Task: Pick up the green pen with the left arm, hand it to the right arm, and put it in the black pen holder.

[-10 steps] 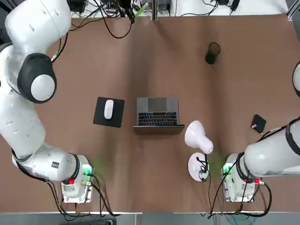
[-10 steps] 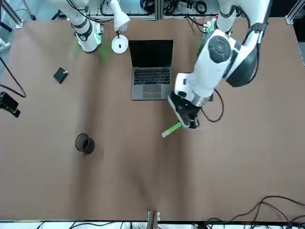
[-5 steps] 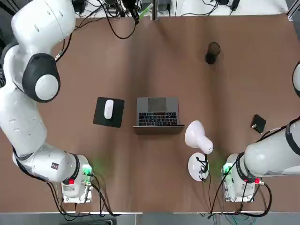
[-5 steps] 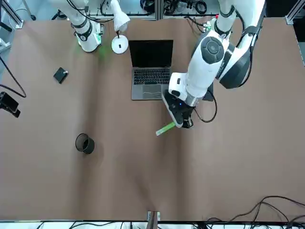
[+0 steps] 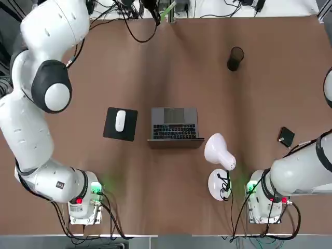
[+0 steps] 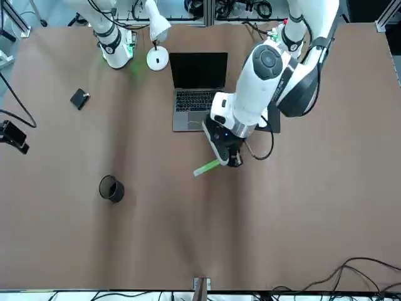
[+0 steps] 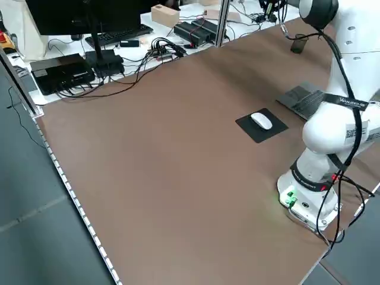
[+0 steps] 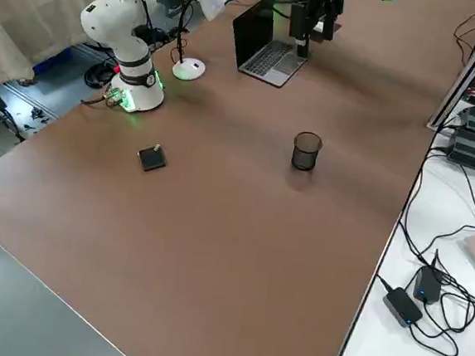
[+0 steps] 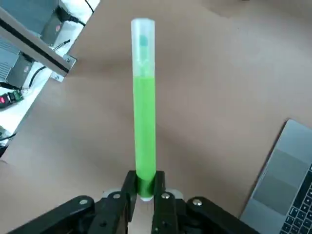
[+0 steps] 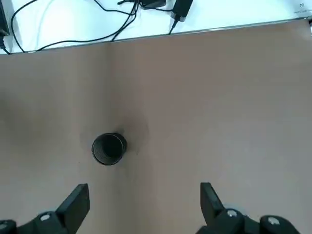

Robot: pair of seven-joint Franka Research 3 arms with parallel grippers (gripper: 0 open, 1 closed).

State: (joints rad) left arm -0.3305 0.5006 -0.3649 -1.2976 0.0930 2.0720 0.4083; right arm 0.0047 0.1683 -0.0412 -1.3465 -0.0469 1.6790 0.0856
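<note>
Left claw shifted toward laptop — green pen pinched, seemingly airborne

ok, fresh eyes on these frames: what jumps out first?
The bright green pen, clamped at one end in the left gripper and held out above the table beyond the open laptop. Next, the black pen holder standing alone and empty on the right arm's side, with the right gripper open above the table near it.
</note>
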